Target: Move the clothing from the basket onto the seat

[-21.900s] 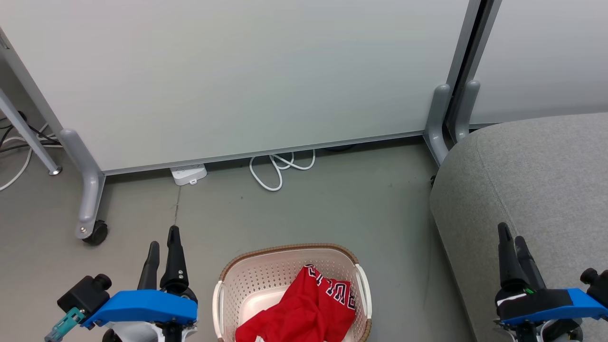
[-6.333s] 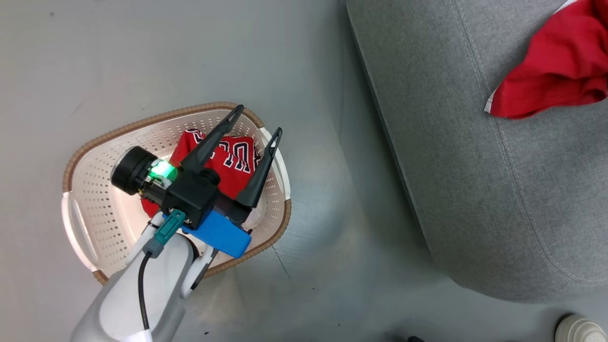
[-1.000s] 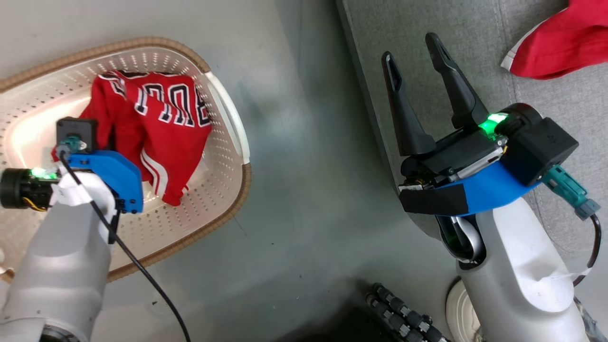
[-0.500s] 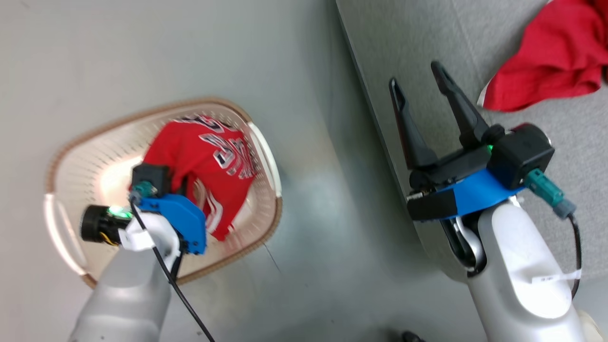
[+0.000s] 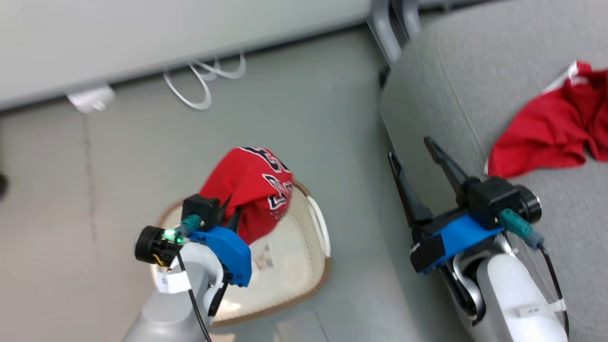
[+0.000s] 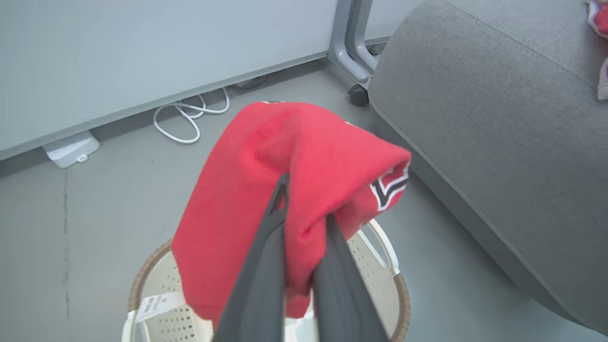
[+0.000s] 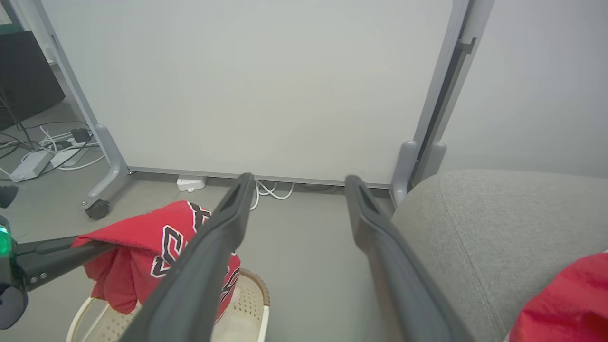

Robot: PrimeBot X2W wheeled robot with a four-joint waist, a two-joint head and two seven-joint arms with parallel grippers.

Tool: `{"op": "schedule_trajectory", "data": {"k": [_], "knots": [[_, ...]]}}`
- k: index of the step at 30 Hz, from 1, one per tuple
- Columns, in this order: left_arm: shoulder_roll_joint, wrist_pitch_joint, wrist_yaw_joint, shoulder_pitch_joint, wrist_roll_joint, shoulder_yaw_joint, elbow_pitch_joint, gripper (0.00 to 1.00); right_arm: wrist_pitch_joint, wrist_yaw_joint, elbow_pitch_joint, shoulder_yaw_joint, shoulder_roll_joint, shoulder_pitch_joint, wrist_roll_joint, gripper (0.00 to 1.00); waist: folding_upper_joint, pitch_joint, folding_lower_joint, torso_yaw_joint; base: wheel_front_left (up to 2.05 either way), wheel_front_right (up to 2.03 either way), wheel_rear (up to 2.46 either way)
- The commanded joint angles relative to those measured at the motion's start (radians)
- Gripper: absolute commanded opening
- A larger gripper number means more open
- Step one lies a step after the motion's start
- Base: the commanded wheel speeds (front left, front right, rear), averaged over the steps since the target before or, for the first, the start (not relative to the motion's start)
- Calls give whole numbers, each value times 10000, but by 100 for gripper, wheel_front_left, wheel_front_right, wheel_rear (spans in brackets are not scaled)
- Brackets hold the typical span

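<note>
Hanging bunched from the left gripper (image 6: 305,206), whose dark fingers pinch it, the soft red basketball jersey with black lettering (image 5: 251,185) is over the cream perforated plastic basket (image 5: 289,280). The large grey woven sofa seat (image 5: 456,95) lies to its right, under the spread, empty right gripper (image 5: 408,147). A red white-trimmed garment (image 5: 541,137) already rests there.

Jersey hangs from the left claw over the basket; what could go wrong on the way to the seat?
The left claw pinches only a fold of the jersey; the loose bulk could slip free mid-swing. Its hanging end is low over the basket and might catch the rim. The open right claw sits at the seat edge, in the likely path.
</note>
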Motion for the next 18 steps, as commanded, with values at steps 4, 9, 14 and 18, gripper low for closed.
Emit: {"op": "schedule_trajectory", "data": {"k": [4,9,14,18], "knots": [[-60,-51,-82,353,-360,-828,-681,0,251,1,-14,-80,-60,706,59,100,-1,-1845,3,1164,0,0,0],[-38,-52,-64,25,-1040,-1992,-1270,0,442,1,-66,11,-53,1115,128,100,-1,-2439,3,1393,0,0,0],[-39,-52,-66,-390,-1734,-2778,-1623,0,580,1,-57,101,-37,1392,207,100,-1,-2838,3,1520,0,0,0],[-41,1,-67,-742,-2246,-3223,-1784,0,645,1,-91,161,-23,1595,281,100,-1,-3068,3,1568,0,0,0]]}}
